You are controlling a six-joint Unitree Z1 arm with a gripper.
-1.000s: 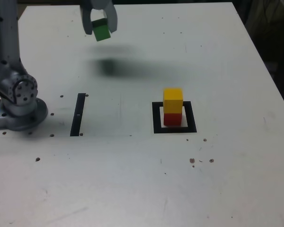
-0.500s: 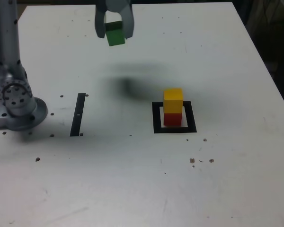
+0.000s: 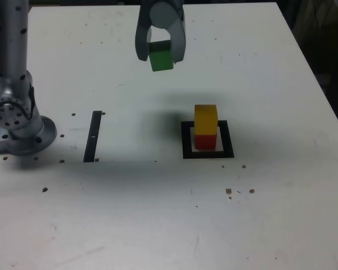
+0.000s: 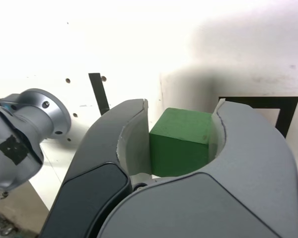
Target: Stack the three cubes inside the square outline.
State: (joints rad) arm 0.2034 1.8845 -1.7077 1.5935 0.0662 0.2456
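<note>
Aloft, my gripper (image 3: pixel 161 55) clamped on green cube (image 3: pixel 161 56); yellow cube (image 3: pixel 205 119) atop red (image 3: pixel 205 141), apparently inside square outline (image 3: pixel 229 139).

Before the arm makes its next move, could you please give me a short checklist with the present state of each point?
1. Green cube gripped between the fingers of the hand: ok.
2. Red cube within the square outline: ok.
3. Yellow cube on top of the red one: ok.
4. Hand directly over the stack: not ok; in the exterior view it hangs to the left of it.
5. Green cube's faces lined up with the yellow cube's: cannot tell.
</note>
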